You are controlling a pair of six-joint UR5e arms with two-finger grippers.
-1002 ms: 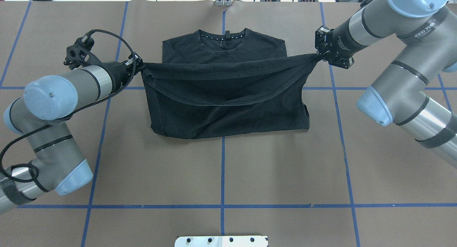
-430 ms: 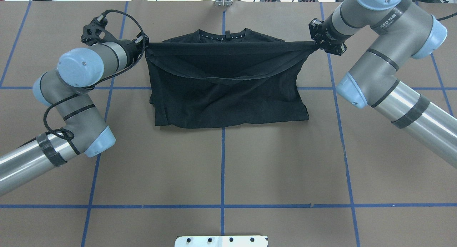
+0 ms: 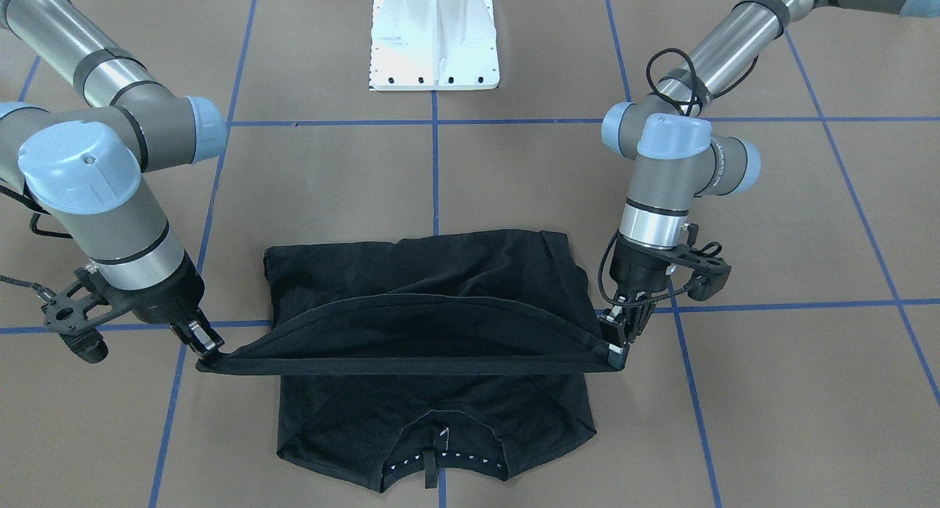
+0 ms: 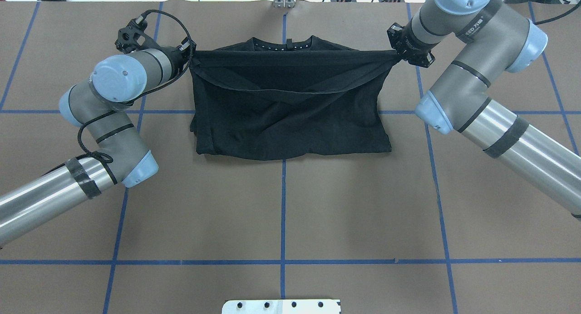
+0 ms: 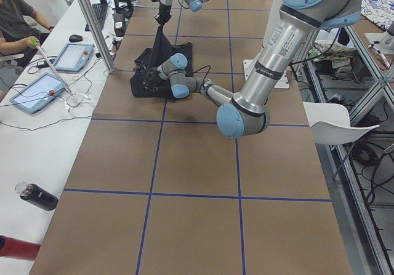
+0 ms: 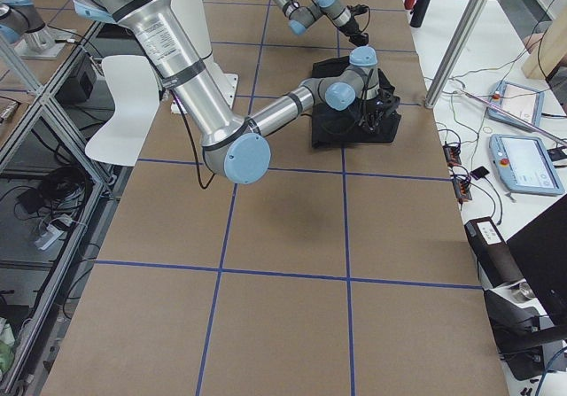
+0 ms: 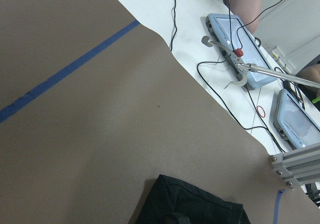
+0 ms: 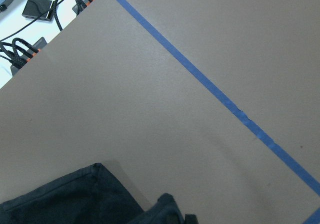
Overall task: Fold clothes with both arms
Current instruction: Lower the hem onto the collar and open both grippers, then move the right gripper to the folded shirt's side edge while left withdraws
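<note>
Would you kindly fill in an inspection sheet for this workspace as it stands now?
Surface: brown paper table with blue tape lines.
Job's things: black T-shirt, hem end raised and stretched taut near the collar.
Clutter: dark bottle beside the table.
Grippers: left gripper and right gripper, each shut on a hem corner.
Cables: black cable loops off the left wrist.
Surroundings: operator, tablets.

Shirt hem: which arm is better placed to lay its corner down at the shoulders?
Left, by a little. Both grippers are shut on hem corners, but the left gripper hangs just outside the side edge of the shirt, while the right gripper sits farther out from its edge.
</note>
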